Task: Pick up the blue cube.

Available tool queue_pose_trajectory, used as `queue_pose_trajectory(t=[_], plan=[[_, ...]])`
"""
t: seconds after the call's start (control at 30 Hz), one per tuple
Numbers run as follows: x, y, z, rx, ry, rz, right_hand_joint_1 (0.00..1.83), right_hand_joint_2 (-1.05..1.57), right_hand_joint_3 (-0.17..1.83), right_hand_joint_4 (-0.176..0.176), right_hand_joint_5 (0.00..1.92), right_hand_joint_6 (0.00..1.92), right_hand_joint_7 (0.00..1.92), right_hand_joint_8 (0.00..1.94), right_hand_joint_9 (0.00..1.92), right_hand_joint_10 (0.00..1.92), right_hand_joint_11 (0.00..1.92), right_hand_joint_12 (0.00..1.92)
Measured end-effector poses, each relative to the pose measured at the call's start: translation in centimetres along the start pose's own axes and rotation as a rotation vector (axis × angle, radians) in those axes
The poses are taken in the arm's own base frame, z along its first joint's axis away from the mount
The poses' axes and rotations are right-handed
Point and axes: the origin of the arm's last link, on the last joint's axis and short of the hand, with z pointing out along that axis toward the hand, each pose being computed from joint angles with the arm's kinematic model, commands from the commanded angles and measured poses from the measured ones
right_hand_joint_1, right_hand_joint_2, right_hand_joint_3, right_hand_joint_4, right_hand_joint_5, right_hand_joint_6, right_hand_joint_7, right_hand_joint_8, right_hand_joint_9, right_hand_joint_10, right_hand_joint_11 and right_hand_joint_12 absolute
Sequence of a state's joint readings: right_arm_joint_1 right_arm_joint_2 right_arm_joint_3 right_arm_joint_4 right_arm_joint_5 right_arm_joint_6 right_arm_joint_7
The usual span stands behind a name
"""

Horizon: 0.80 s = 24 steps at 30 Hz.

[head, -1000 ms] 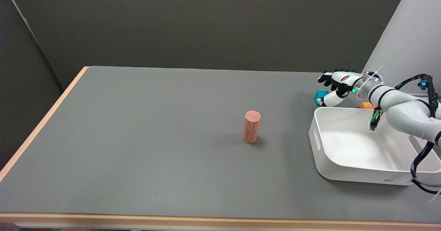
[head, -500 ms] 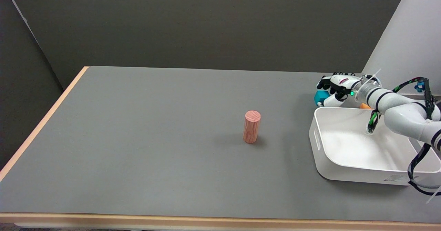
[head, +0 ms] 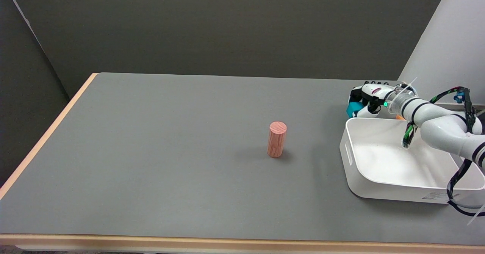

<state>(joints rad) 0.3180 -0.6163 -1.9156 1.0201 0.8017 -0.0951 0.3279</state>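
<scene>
The blue cube (head: 352, 109) sits on the grey table just beyond the far left corner of the white tray. My right hand (head: 366, 98) reaches in from the right and lies over it. The dark fingers (head: 355, 95) curl down onto the cube's top and far side, and the white thumb presses against its near right side. Only the cube's left part shows; the hand hides the remainder. The cube still rests on the table.
A white tray (head: 350, 153) stands at the right under my forearm. A sliver of an orange object (head: 398, 116) shows behind the tray's far rim. A pink wood-grain cylinder (head: 277, 139) stands upright mid-table. A pale wall panel rises at the far right.
The hand has sunk and drawn in over the cube, its fingers folding down from spread to wrapped around it. The cube has stayed where it was.
</scene>
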Motion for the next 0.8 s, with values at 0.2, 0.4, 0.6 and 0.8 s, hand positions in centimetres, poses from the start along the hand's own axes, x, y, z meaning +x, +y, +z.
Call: queue_pose_trajectory(t=[0.2,0.4,0.6,0.8], plan=[[-0.1,-0.2,0.0,0.010,0.014,-0.002,0.98,1.06,0.49,-0.059,0.68,1.55,0.66,0.88,0.62,1.18,0.50,1.68],[0.0,-0.5,0.0,0.022,0.037,-0.007,1.16,1.14,0.26,-0.065,0.68,1.62,0.78,1.26,0.73,1.25,0.53,1.70],[0.6,-0.9,-0.1,0.043,0.080,-0.013,1.16,1.06,0.39,-0.029,0.66,1.51,0.85,1.35,0.76,1.36,0.50,1.83],[1.5,-1.5,-0.3,0.069,0.131,-0.023,1.19,0.96,0.59,-0.122,0.66,1.45,0.87,1.50,0.81,1.50,0.51,1.91]])
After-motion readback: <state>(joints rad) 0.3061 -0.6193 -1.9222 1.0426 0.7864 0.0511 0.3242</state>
